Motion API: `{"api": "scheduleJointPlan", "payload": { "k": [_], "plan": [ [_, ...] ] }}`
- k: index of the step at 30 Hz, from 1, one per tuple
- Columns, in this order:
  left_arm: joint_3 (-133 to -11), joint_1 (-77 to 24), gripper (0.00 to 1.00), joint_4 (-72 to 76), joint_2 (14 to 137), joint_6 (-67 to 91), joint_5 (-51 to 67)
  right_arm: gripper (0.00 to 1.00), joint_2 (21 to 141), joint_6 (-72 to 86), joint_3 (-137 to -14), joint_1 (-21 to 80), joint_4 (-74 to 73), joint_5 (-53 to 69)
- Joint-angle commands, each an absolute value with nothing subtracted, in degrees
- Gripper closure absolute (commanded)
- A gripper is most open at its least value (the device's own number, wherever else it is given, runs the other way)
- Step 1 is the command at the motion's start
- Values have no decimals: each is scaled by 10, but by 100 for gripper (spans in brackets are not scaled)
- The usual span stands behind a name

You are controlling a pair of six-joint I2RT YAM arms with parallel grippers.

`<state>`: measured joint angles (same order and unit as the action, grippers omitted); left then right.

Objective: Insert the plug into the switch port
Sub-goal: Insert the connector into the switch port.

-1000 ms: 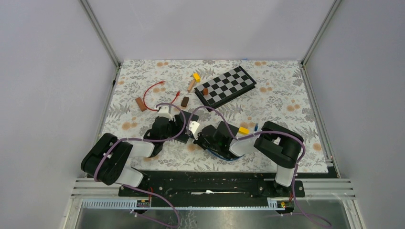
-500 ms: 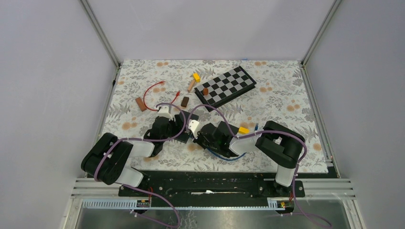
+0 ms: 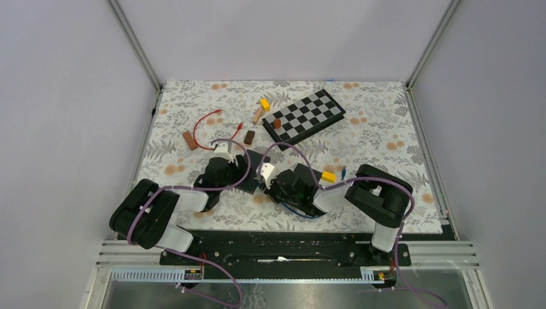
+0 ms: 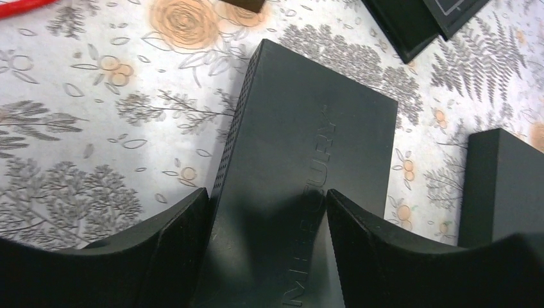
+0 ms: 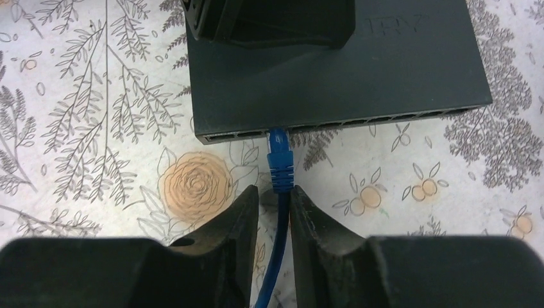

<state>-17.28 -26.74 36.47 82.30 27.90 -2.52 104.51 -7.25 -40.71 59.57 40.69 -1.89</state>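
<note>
Right gripper is opening around the blue cable just behind the plug. The plug's tip sits in a port on the switch, but I can't tell if it's clicked. The cable looks floppy and the ribbed boot stiffer, so I'd grip there. Left gripper clamps the matte, rigid switch, probably light and slidey on the floral cloth.

Faint embossed lettering atop the switch, not legible.

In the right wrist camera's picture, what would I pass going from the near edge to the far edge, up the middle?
Right gripper, opening around the blue cable → blue plug, tip at a port → black switch.
</note>
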Motion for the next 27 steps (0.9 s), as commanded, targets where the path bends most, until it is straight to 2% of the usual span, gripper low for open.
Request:
{"api": "scheduleJointPlan", "payload": {
  "k": [1, 3, 5, 11, 17, 21, 25, 27],
  "plan": [
    [-172, -316, 32, 282, 844, 367, 205, 68, 992, -30, -403, 608, 561, 15],
    [-174, -316, 32, 278, 845, 367, 199, 65, 984, -13, -394, 608, 530, 11],
    [-177, -315, 32, 274, 847, 367, 198, 51, 975, 10, -390, 608, 494, 8],
    [-185, -316, 30, 250, 838, 363, 180, 46, 944, 31, -389, 608, 417, -39],
    [-205, -316, 25, 199, 806, 361, 131, 28, 888, 38, -419, 607, 302, -55],
    [-227, -315, 20, 153, 770, 358, 80, 22, 835, 61, -429, 606, 230, -50],
    [-257, -306, 14, 96, 726, 355, 35, 20, 767, 102, -419, 606, 154, -49],
    [-273, -300, 11, 65, 702, 357, 15, 14, 729, 147, -407, 604, 115, -70]
  ]
}}
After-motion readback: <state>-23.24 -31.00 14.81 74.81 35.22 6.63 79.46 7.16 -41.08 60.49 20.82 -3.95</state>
